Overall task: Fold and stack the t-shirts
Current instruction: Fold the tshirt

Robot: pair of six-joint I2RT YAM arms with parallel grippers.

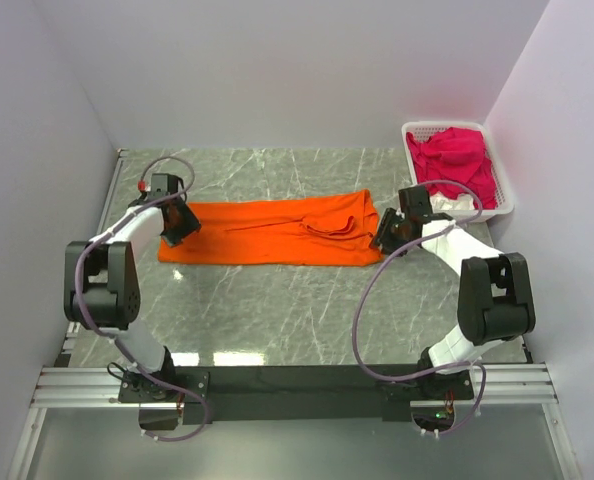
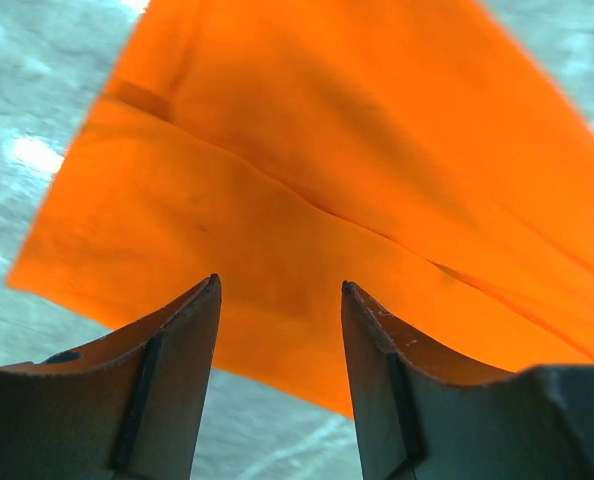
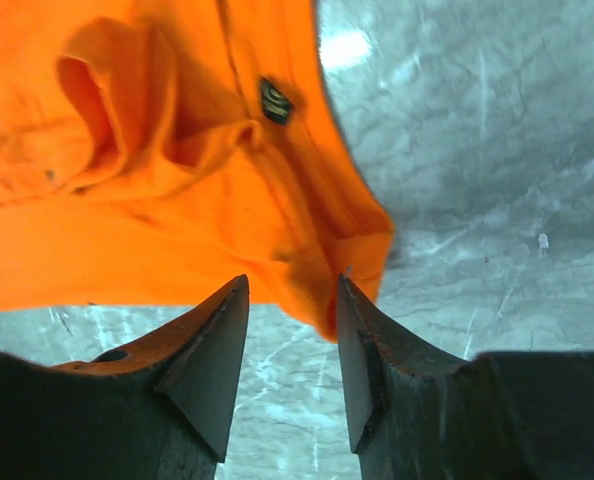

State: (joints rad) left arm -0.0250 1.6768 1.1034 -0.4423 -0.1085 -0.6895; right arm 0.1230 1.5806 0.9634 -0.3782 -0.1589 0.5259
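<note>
White walls (image 1: 277,70), grey marbled table (image 1: 277,310): we count one orange t-shirt (image 1: 267,232) and one white basket (image 1: 442,125) of magenta t-shirts (image 1: 457,160), perhaps two. Left gripper (image 2: 279,285) and right gripper (image 3: 292,280) both gape.

White basket (image 1: 443,125) on marble table (image 1: 277,300)

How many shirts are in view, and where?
2 distinct: the orange t-shirt lies spread on the table, and magenta cloth is heaped in the white basket at the far right. That heap may hide more than one shirt.

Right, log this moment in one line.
orange t-shirt: laid flat | left gripper: open, left end | right gripper: open, right end | pink shirts: in basket
</note>
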